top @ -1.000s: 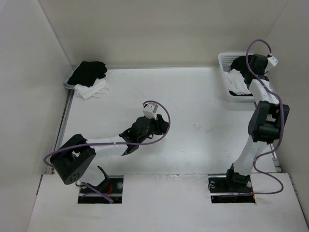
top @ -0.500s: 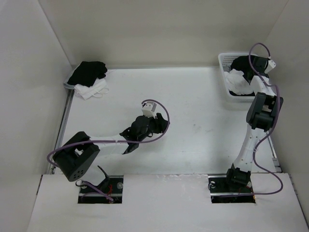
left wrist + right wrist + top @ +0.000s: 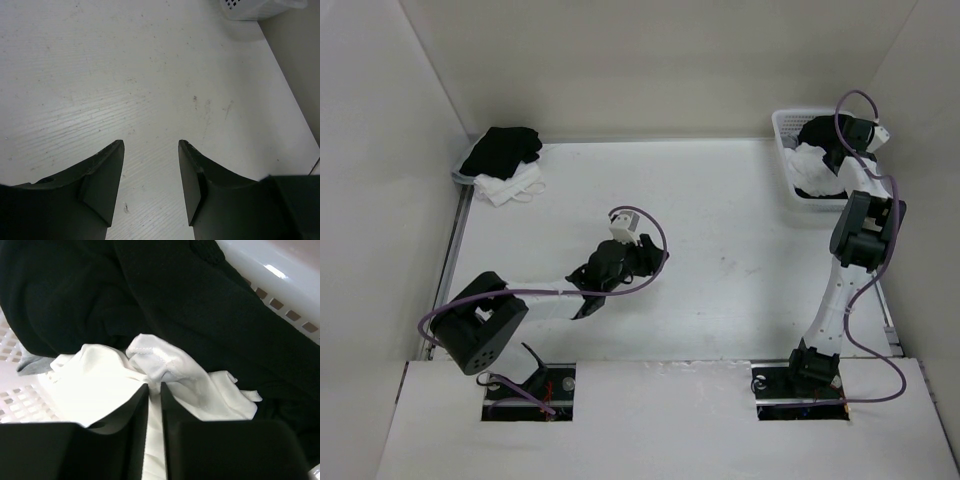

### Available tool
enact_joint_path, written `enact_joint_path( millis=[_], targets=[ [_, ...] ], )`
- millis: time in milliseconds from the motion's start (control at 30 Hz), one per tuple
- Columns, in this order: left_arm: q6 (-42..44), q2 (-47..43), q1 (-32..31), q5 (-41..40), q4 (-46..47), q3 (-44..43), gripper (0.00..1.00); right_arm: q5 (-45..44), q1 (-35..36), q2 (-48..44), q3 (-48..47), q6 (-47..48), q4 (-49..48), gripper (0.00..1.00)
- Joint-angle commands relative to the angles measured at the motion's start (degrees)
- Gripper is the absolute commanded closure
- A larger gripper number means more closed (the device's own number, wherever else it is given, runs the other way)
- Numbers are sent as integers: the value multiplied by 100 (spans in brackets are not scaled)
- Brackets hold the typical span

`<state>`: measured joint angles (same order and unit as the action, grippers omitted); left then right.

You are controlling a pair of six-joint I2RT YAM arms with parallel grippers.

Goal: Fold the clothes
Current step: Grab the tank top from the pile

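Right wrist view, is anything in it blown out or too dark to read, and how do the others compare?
Right wrist: the white garment pinched in the right tool is bright yet its seam reads; the black garment is nearly featureless dark; a glare patch sits on the basket wall. Left wrist: even light, table grain sharp. Top external: soft, flat light, faint shadows.

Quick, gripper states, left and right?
Left gripper: jaws open, holding nothing.
Right gripper: jaws closed on the white top in the basket.
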<state>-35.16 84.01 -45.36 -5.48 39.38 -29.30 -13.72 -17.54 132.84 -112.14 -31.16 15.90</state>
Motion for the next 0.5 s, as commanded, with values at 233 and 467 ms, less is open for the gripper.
enact_joint_path(
  millis=[233,467],
  targets=[
    [-114,-25,111,73,413,100,54,18,141,-860,698,-206,-865,100],
    [-325,2,190,205,536,126,54,114,860,-3542,2388,-286,-2152,100]
  ],
)
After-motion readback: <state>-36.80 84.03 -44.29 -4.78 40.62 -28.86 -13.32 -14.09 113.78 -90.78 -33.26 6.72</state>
